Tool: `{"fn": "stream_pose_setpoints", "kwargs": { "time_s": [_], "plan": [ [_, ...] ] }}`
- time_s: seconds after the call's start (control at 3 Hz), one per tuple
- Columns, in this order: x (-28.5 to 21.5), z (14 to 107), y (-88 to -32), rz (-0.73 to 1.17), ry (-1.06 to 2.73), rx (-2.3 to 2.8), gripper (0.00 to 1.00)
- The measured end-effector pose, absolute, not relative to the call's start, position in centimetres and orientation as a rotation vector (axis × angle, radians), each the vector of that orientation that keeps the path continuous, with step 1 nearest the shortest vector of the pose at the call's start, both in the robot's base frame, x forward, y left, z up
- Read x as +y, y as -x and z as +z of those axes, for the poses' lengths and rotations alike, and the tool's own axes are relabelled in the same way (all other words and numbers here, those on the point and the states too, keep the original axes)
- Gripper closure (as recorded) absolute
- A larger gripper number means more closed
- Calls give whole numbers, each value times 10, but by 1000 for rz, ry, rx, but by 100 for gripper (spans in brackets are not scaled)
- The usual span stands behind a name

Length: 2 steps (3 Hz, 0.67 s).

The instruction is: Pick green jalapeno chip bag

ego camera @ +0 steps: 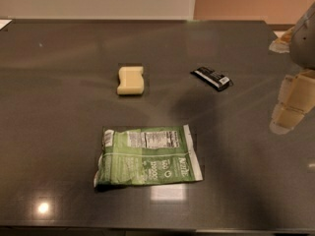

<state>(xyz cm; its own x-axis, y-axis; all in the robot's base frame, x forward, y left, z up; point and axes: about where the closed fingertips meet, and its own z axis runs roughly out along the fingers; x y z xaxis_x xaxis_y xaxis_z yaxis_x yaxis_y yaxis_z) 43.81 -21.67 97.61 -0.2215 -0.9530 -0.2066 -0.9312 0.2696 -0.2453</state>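
The green jalapeno chip bag lies flat on the dark table, near the front and a little left of centre. It is crinkly, with white edges and its white nutrition label facing up. My gripper hangs at the right edge of the view, above the table. It is well to the right of the bag, a little farther back, and apart from it. It holds nothing that I can see.
A pale yellow sponge block lies behind the bag, left of centre. A small black wrapped bar lies behind and to the right, between the bag and my gripper's side. The table's far edge meets a pale wall.
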Motion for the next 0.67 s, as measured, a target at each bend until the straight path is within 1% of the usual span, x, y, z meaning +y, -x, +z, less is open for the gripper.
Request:
{"fn": "stream_pose_setpoints", "kwargs": {
  "time_s": [0.33, 0.67],
  "plan": [
    [-216, 978, -439, -106, 1718, 2231, 0],
    [-195, 967, -437, -45, 1776, 2194, 0]
  ]
}}
